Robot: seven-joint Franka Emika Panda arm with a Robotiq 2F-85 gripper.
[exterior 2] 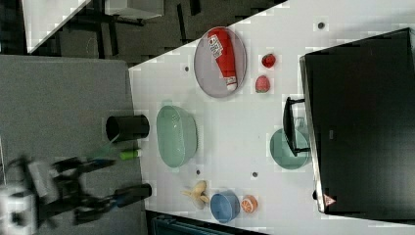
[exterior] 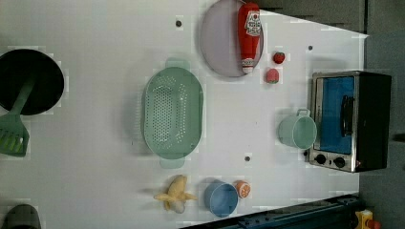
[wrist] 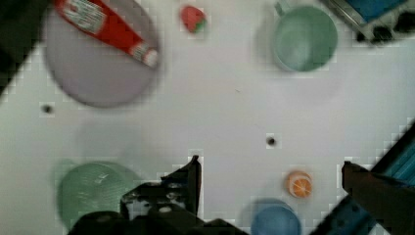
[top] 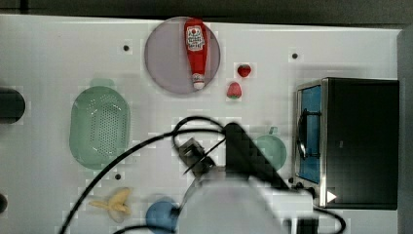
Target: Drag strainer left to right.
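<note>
The strainer (top: pixel 100 127) is a large oval colander of pale mint-green plastic, its bottom dotted with rows of small holes. It sits upright, open side up, flat on the white table (top: pixel 58 58), with a small tab handle at each narrow end. In the top view it lies at the left of the table; in the left view the strainer (exterior: pixel 173 112) lies near the middle.

We see a white table (exterior: pixel 95 28) under even light, with grey floor (exterior 2: pixel 63 88) beyond its edge in the right view.
</note>
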